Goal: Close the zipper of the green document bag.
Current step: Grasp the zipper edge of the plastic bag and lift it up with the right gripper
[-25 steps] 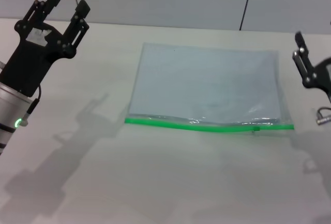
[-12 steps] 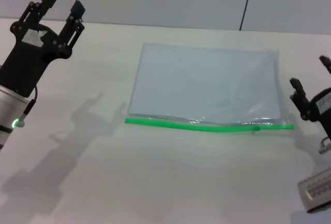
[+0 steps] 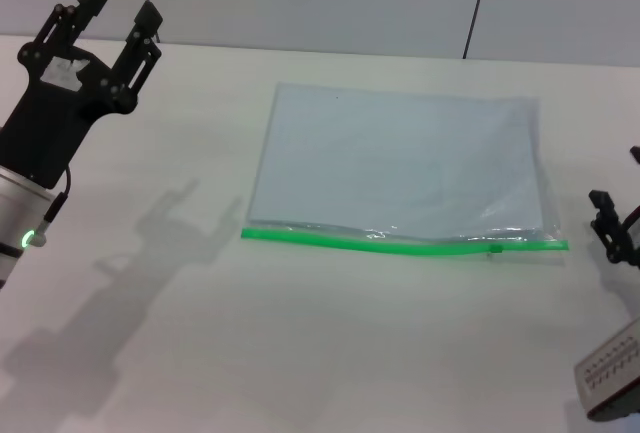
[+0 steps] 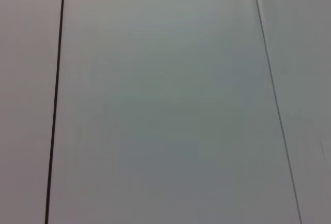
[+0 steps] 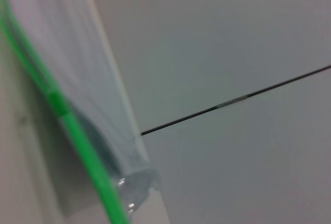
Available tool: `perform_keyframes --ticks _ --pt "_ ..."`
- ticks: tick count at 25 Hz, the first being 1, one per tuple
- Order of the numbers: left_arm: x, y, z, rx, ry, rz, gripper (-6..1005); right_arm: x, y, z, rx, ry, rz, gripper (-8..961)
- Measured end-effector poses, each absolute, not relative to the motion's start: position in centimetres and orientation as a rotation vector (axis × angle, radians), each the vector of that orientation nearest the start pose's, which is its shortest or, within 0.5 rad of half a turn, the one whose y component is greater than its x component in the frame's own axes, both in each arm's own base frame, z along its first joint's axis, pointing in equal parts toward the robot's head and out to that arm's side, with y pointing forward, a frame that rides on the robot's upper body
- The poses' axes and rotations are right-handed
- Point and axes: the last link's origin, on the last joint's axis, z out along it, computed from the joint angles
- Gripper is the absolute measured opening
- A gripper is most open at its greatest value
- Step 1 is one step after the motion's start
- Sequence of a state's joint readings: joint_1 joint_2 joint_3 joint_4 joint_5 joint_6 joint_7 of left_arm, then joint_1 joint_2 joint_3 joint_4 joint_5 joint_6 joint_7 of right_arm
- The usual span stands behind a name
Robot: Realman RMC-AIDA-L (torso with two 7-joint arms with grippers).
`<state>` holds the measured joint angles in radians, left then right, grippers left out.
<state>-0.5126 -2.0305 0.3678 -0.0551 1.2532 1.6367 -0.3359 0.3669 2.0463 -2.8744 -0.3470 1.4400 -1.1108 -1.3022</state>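
The green document bag (image 3: 400,158) lies flat on the white table, a pale blue-grey pouch. Its zipper (image 3: 400,243), a bright green strip, runs along the near long edge, with the small slider tab (image 3: 493,246) close to the right end. My right gripper (image 3: 618,193) is at the right edge of the head view, just right of the bag's near corner, fingers apart and empty. The right wrist view shows the bag (image 5: 77,63) and the zipper (image 5: 64,113) close up. Raised at the far left, my left gripper (image 3: 118,8) is open and well away from the bag.
A grey block of the right arm (image 3: 610,383) shows at the bottom right corner. The table's far edge meets a grey wall with thin dark seams (image 3: 478,3). The left wrist view shows only plain wall panels (image 4: 165,100).
My right gripper has dropped lower and nearer along the right edge, down to the level of the zipper's end. The left gripper shifted slightly left, then held still. The bag has not moved.
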Motion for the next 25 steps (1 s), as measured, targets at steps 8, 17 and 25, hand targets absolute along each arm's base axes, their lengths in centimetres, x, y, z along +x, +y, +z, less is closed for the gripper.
perform_keyframes --ticks 8,17,25 --pt "-28.3 32.0 2.2 -1.689 -0.231 -1.093 631 33.2 28.9 -7.1 -1.775 -0.513 -0.389 754" --pt "-28.3 32.0 2.2 -1.689 -0.230 -1.094 631 32.4 28.9 -8.7 -1.850 -0.543 -0.378 753" --pt "-28.3 32.0 2.2 -1.688 -0.231 -1.093 630 30.6 28.7 -9.9 -1.867 -0.619 -0.320 753"
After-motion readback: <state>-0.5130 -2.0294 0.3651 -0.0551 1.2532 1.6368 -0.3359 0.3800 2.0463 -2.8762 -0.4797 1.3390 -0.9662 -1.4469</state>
